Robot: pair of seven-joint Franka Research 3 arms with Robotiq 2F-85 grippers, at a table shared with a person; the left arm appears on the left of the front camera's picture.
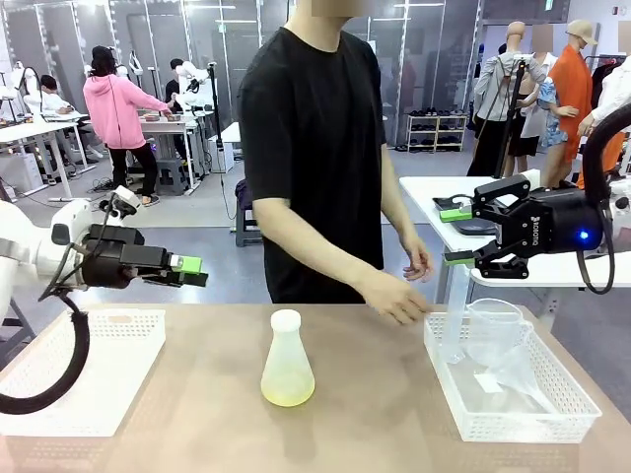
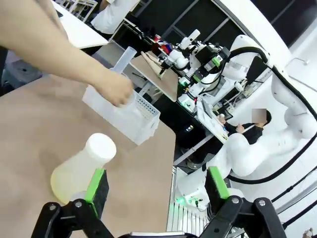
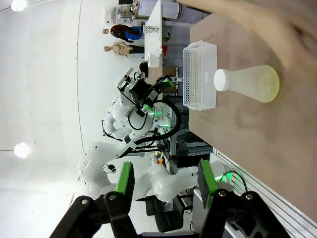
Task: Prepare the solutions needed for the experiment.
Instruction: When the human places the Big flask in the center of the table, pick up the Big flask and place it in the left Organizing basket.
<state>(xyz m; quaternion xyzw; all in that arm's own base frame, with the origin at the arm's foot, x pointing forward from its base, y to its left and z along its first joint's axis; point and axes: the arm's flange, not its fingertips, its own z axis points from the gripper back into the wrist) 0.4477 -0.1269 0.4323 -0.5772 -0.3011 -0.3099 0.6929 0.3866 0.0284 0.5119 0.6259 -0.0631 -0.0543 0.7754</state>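
A whitish flask (image 1: 286, 345) of pale yellow solution (image 1: 287, 392) stands on a tan table (image 1: 375, 434), beside a white grid-holed left basket (image 1: 99, 365) and right basket (image 1: 523, 419), a black left gripper (image 1: 197, 272) and right gripper (image 1: 455, 236) with green pads (image 1: 184, 263), and a person's black T-shirt (image 1: 311, 148).

left gripper (image 2: 157, 181): jaws wide apart, nothing in between, green pads facing each other

flask (image 2: 79, 168): sits on the table just past the tip of the picture-left finger, which hides a bit of its base; white cap on

solutions (image 2: 63, 182): pale yellow, just a shallow layer in the flask's bottom

table (image 2: 34, 124): brown top, runs ahead and off to the pincer's picture-left

basket (image 2: 143, 124): white, holey, way farther out than the flask, by the table edge

cylinder (image 2: 124, 58): tall clear tube poking up from the basket

person's hand (image 2: 115, 88): over the basket, at the cylinder's foot; can't tell if it's gripping

right arm (image 2: 257, 148): white, out beyond the picture-right finger, off the table
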